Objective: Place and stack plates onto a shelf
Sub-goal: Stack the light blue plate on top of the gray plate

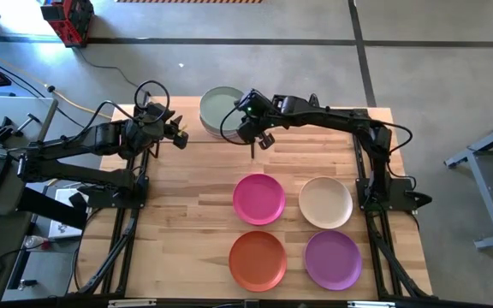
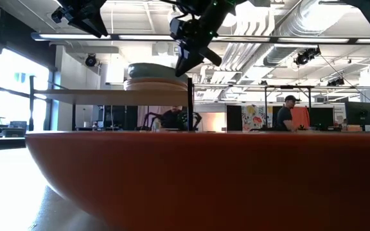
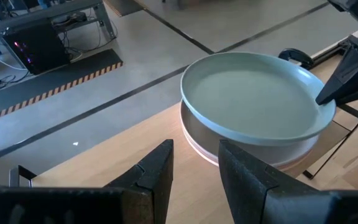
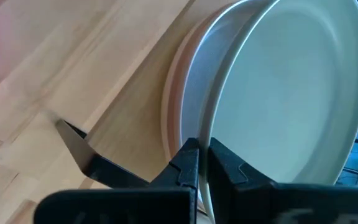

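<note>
A pale green plate tops a stack of plates on the shelf at the table's far edge. Under it I see a beige-grey plate and pinkish ones. My right gripper is at the stack's right side, shut on the green plate's rim. My left gripper hangs open above the table, left of the stack, touching nothing. Magenta, cream, orange and purple plates lie flat on the tabletop. My right gripper pinches the pale green plate's rim on its right side between the two fingers, one finger over the rim and one below it. The fingers slant down from the right. The plate rests on the stack beneath, nearly level.
The shelf's thin black frame leg stands just by my right gripper. The orange plate fills the low view's foreground. Bare wood lies between the shelf and the four loose plates. People sit in the room behind.
</note>
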### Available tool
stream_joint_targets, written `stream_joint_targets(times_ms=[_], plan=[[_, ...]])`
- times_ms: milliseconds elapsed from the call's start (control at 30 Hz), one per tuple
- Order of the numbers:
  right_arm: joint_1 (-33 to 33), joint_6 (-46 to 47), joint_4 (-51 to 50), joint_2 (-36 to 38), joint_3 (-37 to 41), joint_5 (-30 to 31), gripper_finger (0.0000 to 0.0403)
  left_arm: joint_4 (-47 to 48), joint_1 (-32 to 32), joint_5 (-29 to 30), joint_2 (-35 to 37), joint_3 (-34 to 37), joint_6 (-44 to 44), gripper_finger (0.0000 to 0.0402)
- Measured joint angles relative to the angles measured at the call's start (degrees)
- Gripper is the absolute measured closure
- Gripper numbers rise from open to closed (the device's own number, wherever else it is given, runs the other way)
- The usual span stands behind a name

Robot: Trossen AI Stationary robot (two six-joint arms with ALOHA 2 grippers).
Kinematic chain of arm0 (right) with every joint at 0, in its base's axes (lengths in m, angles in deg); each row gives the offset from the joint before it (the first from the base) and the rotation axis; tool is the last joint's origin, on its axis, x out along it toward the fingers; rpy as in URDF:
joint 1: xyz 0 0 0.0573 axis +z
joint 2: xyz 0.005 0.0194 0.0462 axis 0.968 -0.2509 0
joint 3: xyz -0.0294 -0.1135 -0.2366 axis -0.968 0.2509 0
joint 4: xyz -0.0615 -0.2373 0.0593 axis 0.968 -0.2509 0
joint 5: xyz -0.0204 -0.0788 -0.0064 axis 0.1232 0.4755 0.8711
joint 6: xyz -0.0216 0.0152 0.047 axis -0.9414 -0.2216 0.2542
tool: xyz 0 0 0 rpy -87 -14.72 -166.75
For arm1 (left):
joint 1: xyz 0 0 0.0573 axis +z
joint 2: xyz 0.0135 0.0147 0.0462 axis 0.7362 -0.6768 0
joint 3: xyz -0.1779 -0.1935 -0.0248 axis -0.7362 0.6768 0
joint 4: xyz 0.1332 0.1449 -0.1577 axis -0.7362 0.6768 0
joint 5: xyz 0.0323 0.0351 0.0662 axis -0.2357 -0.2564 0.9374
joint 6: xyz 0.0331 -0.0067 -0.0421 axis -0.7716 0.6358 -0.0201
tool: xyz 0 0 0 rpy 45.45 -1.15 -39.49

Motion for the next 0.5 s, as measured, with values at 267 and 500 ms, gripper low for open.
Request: stream_joint_targets(times_ms=[267,500], plan=[[0.0,-0.02,0.54,0.0,0.0,-0.07,0.0402,0.0,0.0,-0.01,0.0,0.0,0.02,0.0284],[0.0,-0.02,0.66,0.0,0.0,-0.08,0.0379,-0.02,0.0,0.0,0.0,0.0,0.15,0.0284]])
